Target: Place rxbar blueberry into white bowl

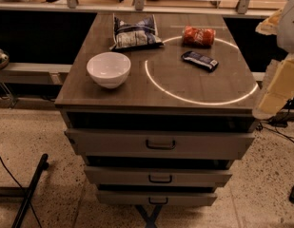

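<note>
The rxbar blueberry (200, 60), a flat dark navy bar with pale lettering, lies on the wooden cabinet top (137, 96) at the right rear, slanted. The white bowl (108, 69) stands upright on the left front part of the top and nothing shows inside it. My gripper (279, 82) shows as a pale, yellowish shape at the right edge of the view. It hangs beside the cabinet's right front corner, well apart from the bar and far from the bowl.
An orange-red can (198, 35) lies on its side just behind the bar. A crinkled blue-and-white chip bag (135, 32) lies behind the bowl. A bright ring of light (149, 75) circles the right half of the top. Drawers (161, 145) stand slightly open below.
</note>
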